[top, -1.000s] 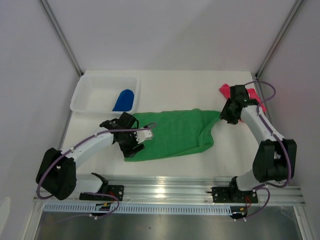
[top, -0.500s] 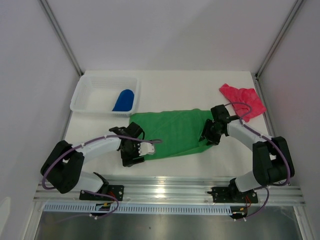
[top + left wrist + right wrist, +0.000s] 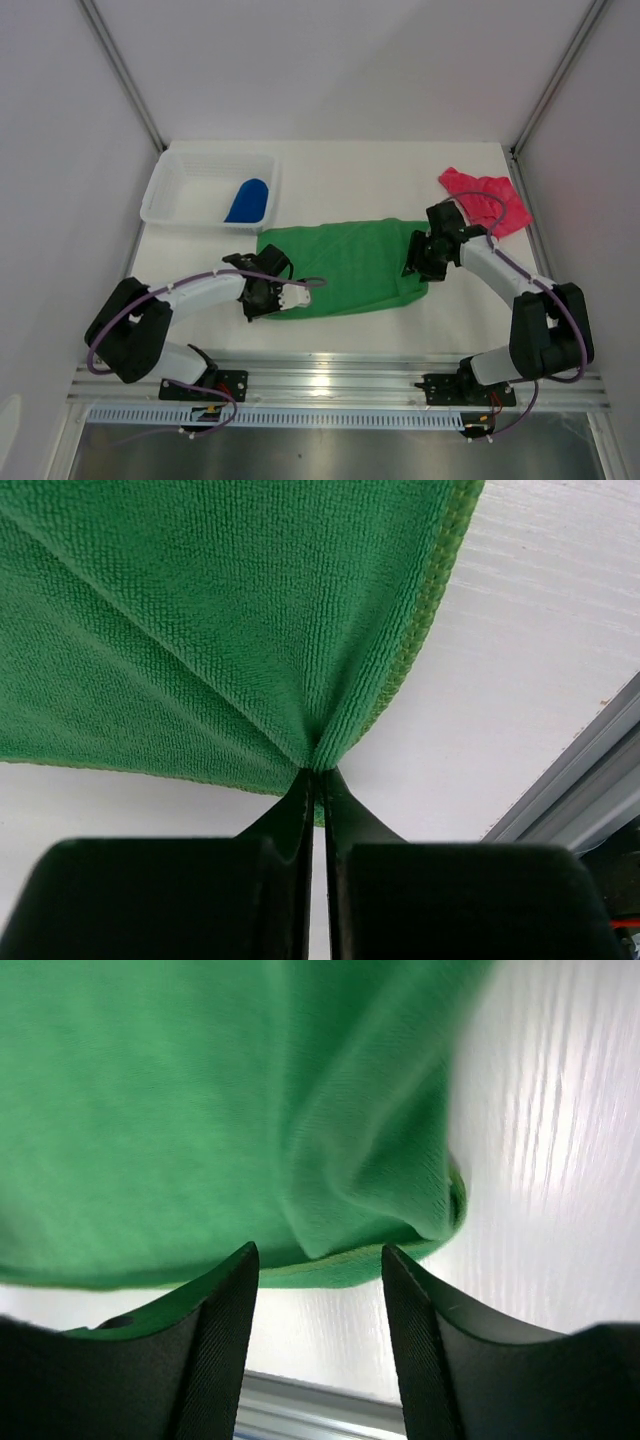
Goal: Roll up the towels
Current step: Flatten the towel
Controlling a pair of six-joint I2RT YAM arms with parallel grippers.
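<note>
Where the fingers of the left gripper (image 3: 316, 777) meet, they are clamped on a pinch of the green towel (image 3: 200, 620) at its hemmed edge, creases fanning out from the tips; the right gripper (image 3: 318, 1260) has its fingers apart with nothing between them, the towel's folded end just beyond the tips; outward, the cloth lies spread on the white table (image 3: 350, 170) between both grippers; the pink-red towel (image 3: 490, 200) lies crumpled beyond the right fingers; the blue towel (image 3: 248, 200) sits in the white basket (image 3: 155, 190) beyond the left fingers.
</note>
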